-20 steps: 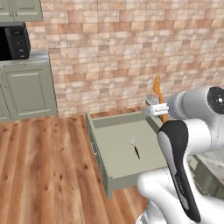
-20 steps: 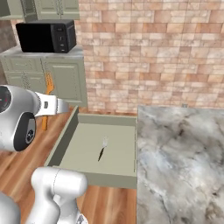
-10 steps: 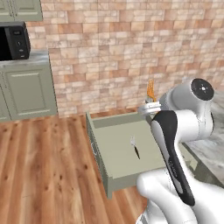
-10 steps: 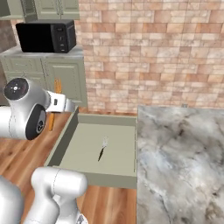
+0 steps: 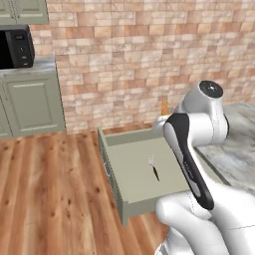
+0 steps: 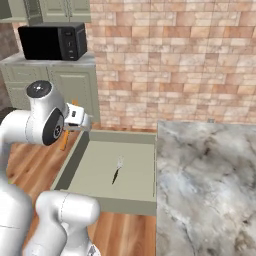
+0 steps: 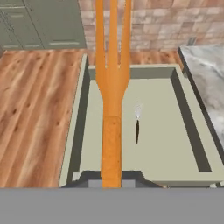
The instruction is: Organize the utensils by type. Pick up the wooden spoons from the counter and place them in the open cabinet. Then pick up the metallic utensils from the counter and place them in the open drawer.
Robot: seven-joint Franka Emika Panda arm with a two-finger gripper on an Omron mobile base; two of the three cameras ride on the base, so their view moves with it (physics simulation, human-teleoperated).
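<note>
My gripper (image 6: 78, 119) is shut on an orange-tan wooden spoon (image 7: 112, 87) whose far end splits into three prongs. It hangs over the near part of the open sage-green drawer (image 7: 131, 71). In the left base view the spoon's tip (image 5: 164, 105) pokes up behind my arm. The metallic utensil (image 7: 137, 126), with a pale head and a thin dark handle, lies flat inside the drawer (image 6: 125, 136), also seen as a small utensil (image 5: 153, 167) (image 6: 117, 170) in both base views. The marbled counter (image 6: 210, 175) borders the drawer. The open cabinet and the other wooden spoon are out of view.
A black microwave (image 6: 52, 41) sits on a low sage-green cabinet unit (image 6: 75, 82) against the brick wall (image 5: 129, 55). Wooden floor (image 5: 50, 189) spreads left of the drawer. My own arm (image 5: 191, 159) covers the drawer's right side in the left base view.
My hand has swung with the wooden spoon, carrying it slightly lower over the drawer's near part. The metallic utensil in the drawer has not moved.
</note>
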